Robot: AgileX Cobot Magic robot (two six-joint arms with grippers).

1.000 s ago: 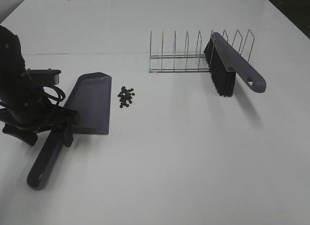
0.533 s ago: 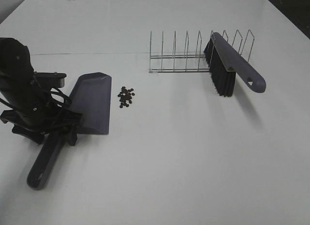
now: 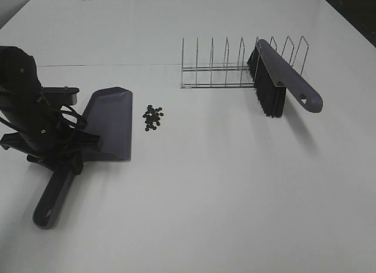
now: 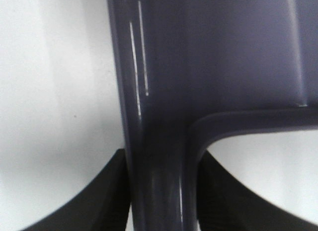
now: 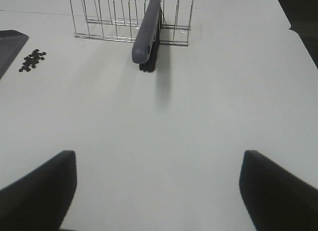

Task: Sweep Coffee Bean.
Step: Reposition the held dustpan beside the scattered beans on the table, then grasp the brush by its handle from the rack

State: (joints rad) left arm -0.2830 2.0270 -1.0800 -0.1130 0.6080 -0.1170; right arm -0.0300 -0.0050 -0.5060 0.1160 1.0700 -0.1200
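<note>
A broad white table [image 3: 235,196] fills the view, with dark surroundings [image 3: 359,9] past its far corner.

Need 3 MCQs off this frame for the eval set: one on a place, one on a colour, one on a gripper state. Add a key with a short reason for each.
1. Where do the coffee beans lie?
A. In the dustpan
B. On the table, beside the dustpan
C. Inside the wire rack

2. What colour is the back of the brush?
A. Grey-purple
B. Red
C. White

3. The right gripper is:
A. Shut on the brush
B. Shut on the dustpan
C. Open, holding nothing

Key:
1 B: the pile sits on bare table between dustpan and wire rack, touching neither.
2 A: the exterior view shows it the same grey-purple as the dustpan.
3 C: the right wrist view shows its fingers wide apart with only table between them.
</note>
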